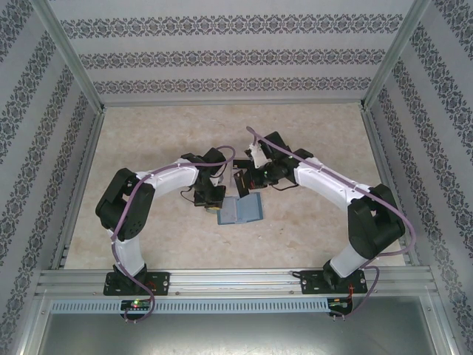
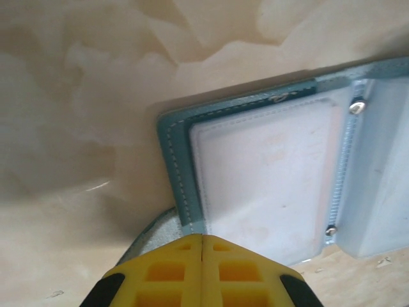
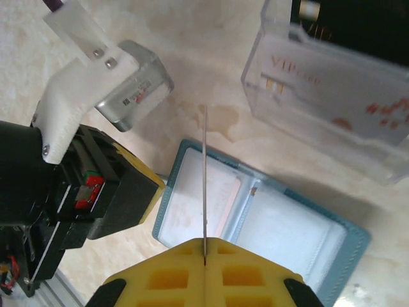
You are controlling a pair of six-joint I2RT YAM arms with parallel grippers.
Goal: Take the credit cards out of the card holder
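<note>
The left gripper point(image 2: 201, 249), fingers pressed together, sits at the corner of the open card holder point(image 1: 245, 210) on the table point(image 1: 148, 133). Over it, the right gripper point(image 3: 204, 249) pinches what seems a credit card point(image 3: 205, 179), seen edge-on. A clear box point(image 3: 326, 96) lies beside.

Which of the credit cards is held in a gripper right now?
The card seen edge-on, pinched by the right gripper above the open card holder; the other cards sit in the clear box.

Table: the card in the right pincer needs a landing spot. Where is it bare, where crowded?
Bare: the table strip along the back wall, and the patch between card holder and front rail. Crowded: the centre, where left pincer and right pincer meet at the holder.
</note>
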